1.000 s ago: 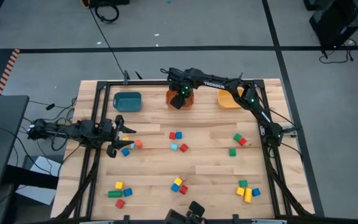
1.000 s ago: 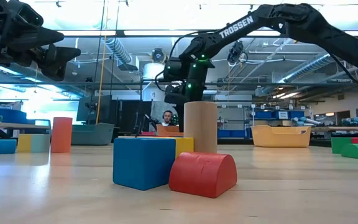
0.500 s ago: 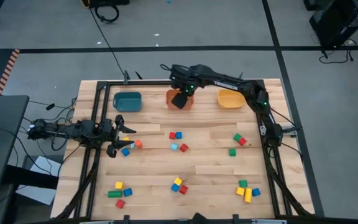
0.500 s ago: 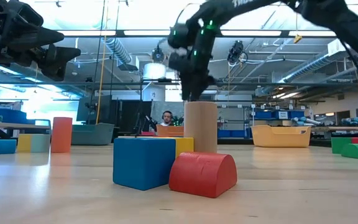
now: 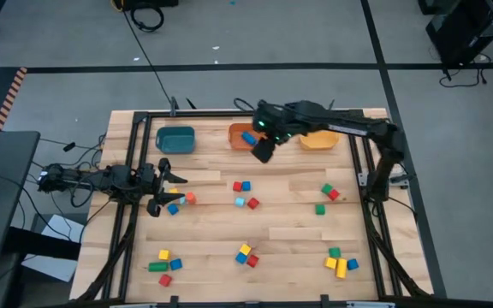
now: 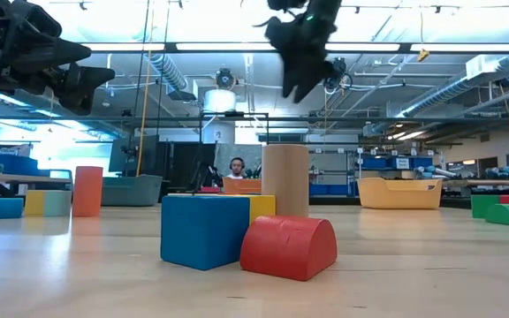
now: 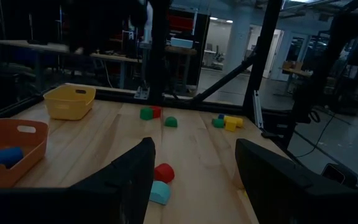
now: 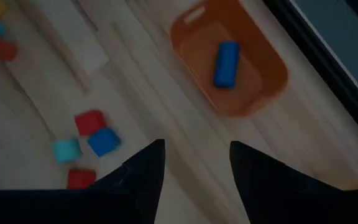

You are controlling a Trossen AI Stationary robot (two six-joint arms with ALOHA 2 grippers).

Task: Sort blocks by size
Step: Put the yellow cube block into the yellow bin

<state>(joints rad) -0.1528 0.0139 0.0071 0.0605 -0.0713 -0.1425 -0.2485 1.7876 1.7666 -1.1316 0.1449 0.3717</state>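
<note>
**Blocks: one binned, the rest still loose**

Blocks lie scattered in small clusters over the worktop (image 5: 289,214), and only one shows as sorted: a blue bar (image 8: 226,63) lies inside the orange bin (image 8: 266,78). The teal bin (image 5: 175,139) and the yellow bin (image 5: 322,139) show nothing inside from above. By that count the sort has barely begun.

The right end effector (image 5: 264,151) hangs high above the worktop, just past the orange bin's near edge, its fingers parted and empty; the blue bar sits in the bin just behind it. The closest loose blocks, a red and blue pair (image 5: 242,186) with a light blue and a red one (image 5: 246,203) beside them, lie below it and a little toward the worktop's middle.

The left end effector (image 5: 163,186) waits high at the left edge, fingers spread and empty, with a blue and an orange block (image 5: 181,202) below its fingertips.
</note>
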